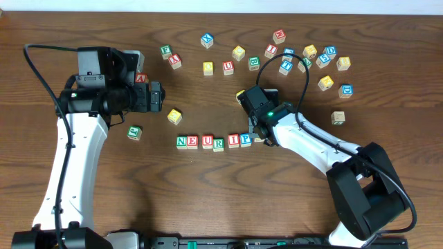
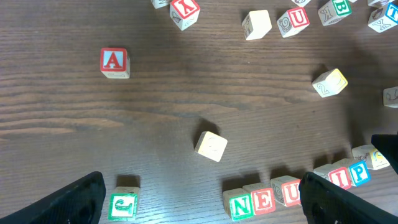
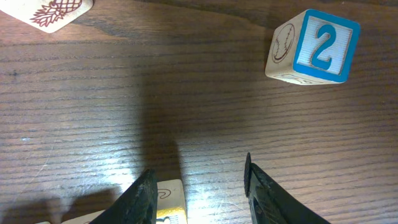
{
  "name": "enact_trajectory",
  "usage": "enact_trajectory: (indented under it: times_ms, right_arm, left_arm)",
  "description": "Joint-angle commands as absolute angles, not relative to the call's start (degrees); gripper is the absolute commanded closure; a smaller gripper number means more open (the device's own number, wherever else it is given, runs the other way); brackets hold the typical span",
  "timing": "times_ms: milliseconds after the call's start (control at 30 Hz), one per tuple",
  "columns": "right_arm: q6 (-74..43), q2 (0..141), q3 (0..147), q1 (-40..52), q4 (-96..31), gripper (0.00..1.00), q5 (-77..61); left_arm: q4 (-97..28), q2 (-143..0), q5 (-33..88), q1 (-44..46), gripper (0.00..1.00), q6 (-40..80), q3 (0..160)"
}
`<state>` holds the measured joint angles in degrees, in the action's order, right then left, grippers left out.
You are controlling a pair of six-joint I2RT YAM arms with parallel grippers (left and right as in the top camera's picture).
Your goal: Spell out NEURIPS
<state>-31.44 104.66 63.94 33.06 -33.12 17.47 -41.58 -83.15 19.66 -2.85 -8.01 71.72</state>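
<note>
Six coloured wooden cubes [image 1: 213, 141] spell NEURIP; a yellowish wooden cube [image 2: 373, 155] ends the row, seemingly slightly askew; left tool [image 2: 202, 180] gapes, right tool [image 3: 199, 167] part-open, empty.

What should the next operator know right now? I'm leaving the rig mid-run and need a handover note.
Left gripper: open, empty, up and to the left of the row.
Right gripper: open, gripping nothing, low over the row's right end.
Done: NEURIP row stands in line, letters readable.
A pale cube sits just past P; its letter cannot be read.
Left to do: confirm it is the S, check its alignment, pull the arm clear.
</note>
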Motion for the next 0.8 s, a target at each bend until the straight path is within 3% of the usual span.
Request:
enact_trajectory:
  times_ms: [0, 767]
  right_arm:
    - [-32.6, 105.3, 63.5, 33.1, -33.0, 0.6, 17.0]
    - [-32.8, 105.3, 63.5, 33.1, -34.0, 0.63, 16.3]
  left_arm:
    - [-41.6, -83.2, 20.5, -3.0, 0.02, -9.2, 73.0]
    - [-41.6, -83.2, 20.5, -3.0, 0.02, -9.2, 73.0]
